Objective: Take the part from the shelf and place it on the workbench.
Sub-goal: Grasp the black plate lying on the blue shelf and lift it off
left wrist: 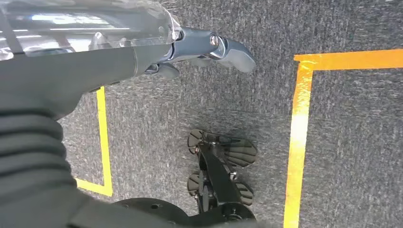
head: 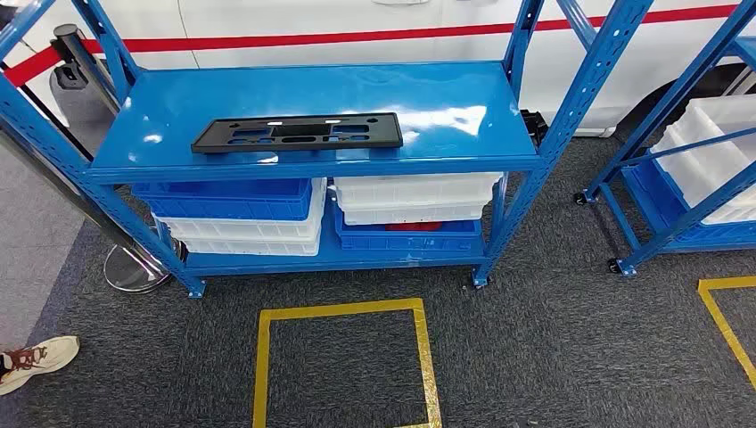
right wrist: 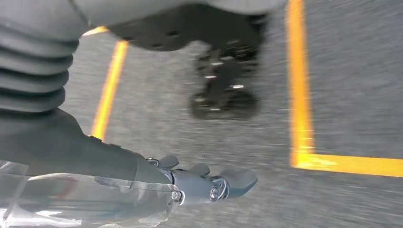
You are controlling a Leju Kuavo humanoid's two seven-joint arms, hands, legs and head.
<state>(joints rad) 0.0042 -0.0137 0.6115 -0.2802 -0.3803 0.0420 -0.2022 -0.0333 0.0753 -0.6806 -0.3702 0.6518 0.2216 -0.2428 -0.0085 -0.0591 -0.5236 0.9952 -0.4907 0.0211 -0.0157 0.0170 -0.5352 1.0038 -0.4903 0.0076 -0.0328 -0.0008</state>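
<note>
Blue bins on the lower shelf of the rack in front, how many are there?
2. One blue bin tops the left stack of white bins; another blue bin sits under the white bins at right. More may be hidden behind.

The part [head: 298,132] was flat black against the glossy bright blue shelf [head: 446,107], whose posts and frame were the same blue. On the lower tier sat blue bins [head: 223,198] and white bins [head: 414,189], stacked in alternating bands (a patch of red showed inside one blue bin). Behind ran the side of a white vehicle crossed by a red stripe [head: 357,37]. The left hand [left wrist: 209,50] was slate grey, with a dark ribbed cover and clear plastic wrap; beneath it lay speckled dark grey carpet [left wrist: 351,152] marked with yellow tape lines [left wrist: 297,133]. The right hand [right wrist: 214,183] was the same slate grey, above the same carpet and yellow tape.
</note>
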